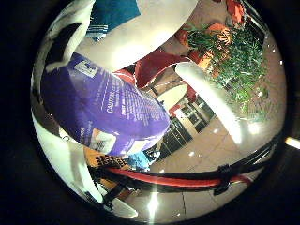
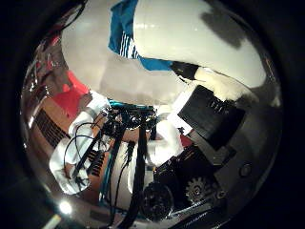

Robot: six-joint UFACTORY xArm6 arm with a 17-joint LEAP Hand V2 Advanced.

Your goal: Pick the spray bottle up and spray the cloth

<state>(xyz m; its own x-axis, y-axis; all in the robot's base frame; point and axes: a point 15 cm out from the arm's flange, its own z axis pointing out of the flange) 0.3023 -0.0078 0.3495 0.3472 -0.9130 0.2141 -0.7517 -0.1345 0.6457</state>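
The spray bottle, with a purple label and white print, fills much of the right little finger side palm view, so it is close against the palm. White fingers of my hand curl along its side. The right thumb side palm view shows my hand, with black and white fingers bent inward beside a large white rounded surface that is the table. The teal cloth lies on the white table, away from the bottle.
Red chairs stand on the tiled floor beyond the table's edge. A green plant stands further back. A dark shelf unit stands by the chairs.
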